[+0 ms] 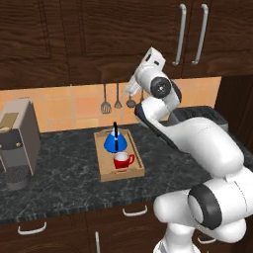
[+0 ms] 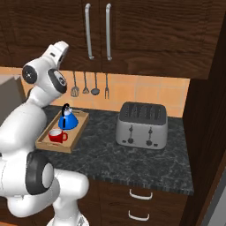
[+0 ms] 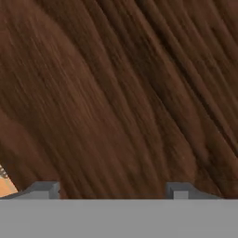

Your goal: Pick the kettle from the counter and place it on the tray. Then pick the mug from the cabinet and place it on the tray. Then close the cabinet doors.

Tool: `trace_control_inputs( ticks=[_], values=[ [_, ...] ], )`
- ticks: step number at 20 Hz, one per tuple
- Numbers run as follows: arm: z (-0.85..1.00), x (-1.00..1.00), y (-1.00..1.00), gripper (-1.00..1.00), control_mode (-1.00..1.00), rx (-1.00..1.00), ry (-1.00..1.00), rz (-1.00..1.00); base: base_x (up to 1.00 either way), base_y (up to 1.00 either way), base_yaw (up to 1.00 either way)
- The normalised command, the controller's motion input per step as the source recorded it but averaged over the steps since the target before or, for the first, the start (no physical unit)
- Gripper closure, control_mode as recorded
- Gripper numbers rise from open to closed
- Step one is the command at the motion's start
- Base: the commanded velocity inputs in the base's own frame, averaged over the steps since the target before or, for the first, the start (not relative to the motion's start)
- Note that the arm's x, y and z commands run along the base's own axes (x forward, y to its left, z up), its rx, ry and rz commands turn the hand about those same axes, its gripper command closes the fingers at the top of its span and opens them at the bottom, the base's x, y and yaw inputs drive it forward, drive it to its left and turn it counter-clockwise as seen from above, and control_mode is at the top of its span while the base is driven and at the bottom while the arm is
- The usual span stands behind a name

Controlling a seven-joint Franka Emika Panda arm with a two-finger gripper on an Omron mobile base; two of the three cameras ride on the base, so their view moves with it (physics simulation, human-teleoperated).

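Observation:
The blue kettle stands upright at the far end of the wooden tray on the dark counter. Just in front of it on the tray sits the red mug. Both cabinet doors are shut, their bar handles side by side. My gripper is raised close to the left door's wood face, open, with nothing between its fingertips.
A coffee machine stands at the counter's left end and a silver toaster to the right of the tray. Utensils hang on the tiled wall behind the tray. Drawers run below the counter.

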Motion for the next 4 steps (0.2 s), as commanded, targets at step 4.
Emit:
trace_control_inputs(
  ticks=[4],
  values=[
    [-0.04,0.61,0.00,-1.00,-1.00,0.00,0.14,0.14,0.00,0.00,0.00]
  ],
)
